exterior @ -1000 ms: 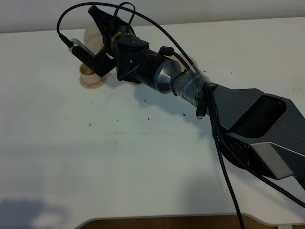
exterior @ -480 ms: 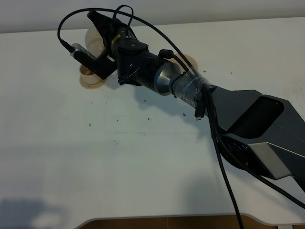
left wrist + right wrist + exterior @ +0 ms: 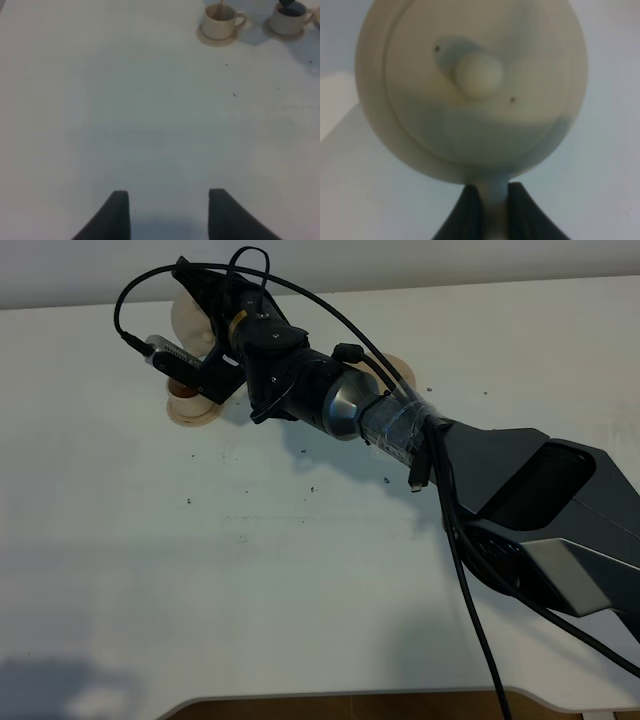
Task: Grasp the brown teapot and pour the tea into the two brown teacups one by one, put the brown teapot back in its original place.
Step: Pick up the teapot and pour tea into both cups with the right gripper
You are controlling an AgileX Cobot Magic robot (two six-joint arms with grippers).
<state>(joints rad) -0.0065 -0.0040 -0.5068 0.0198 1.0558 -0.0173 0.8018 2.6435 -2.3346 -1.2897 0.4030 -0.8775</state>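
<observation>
right wrist view: the right pincer [image 3: 495, 212] is clamped tight on the loop handle of the one brown teapot [image 3: 470, 100], whose lid knob [image 3: 479, 75] faces the camera. exterior high view shows the teapot held off the tabletop [image 3: 300, 570], close to the far edge and over one of the two teacups [image 3: 183, 390] at far left. one wider saucer [image 3: 402, 368] peeks out behind the arm, well apart. the left pincer [image 3: 170, 215] hangs with fingers spread, holding nothing. both teacups stand side by side, each on its own small saucer [image 3: 216, 39]; broad open tabletop runs from them to the near edge
</observation>
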